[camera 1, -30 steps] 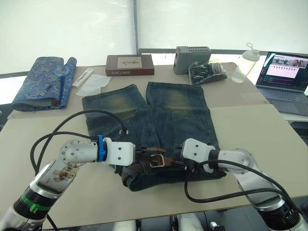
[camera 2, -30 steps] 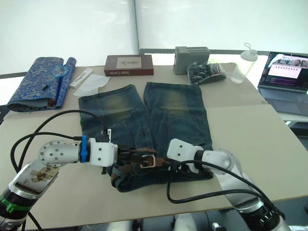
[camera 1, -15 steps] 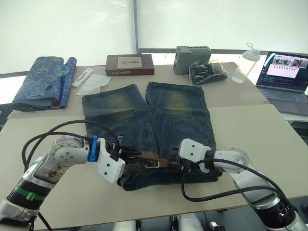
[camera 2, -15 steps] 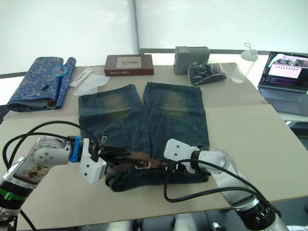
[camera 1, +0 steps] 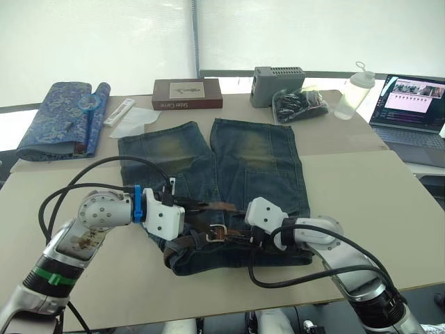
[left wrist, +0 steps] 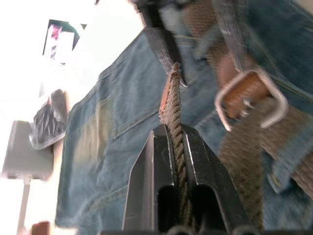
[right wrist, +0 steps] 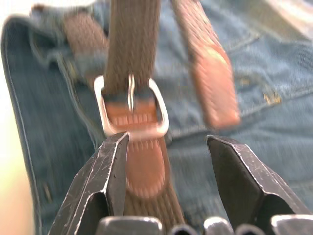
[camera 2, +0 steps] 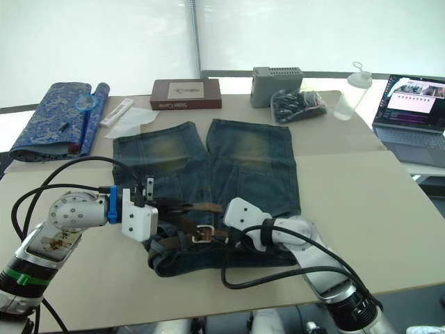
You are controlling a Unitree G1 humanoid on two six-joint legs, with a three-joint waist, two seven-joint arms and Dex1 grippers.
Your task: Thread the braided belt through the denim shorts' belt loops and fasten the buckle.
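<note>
The denim shorts (camera 1: 240, 163) lie flat on the table, waistband toward me. The braided belt (camera 1: 201, 240) runs along the waistband under a belt loop (left wrist: 162, 46). My left gripper (camera 1: 197, 207) is shut edge-on on the belt's free end (left wrist: 175, 110), just behind its brown leather tip (camera 1: 221, 206), held a little above the denim. The silver buckle (right wrist: 131, 105) lies on the waistband with the strap through it. My right gripper (right wrist: 168, 144) stands open just short of the buckle, one finger on each side, nothing held.
A folded blue patterned cloth (camera 1: 59, 118) lies at the far left. A brown box (camera 1: 188, 93), grey box (camera 1: 278, 85), black bag (camera 1: 300, 104) and bottle (camera 1: 353, 90) line the far edge. A laptop (camera 1: 410, 104) sits at the right. Arm cables loop over the near table.
My left gripper has barely moved, still holding the belt end over the waistband. The right gripper has slid left, closer to the buckle.
</note>
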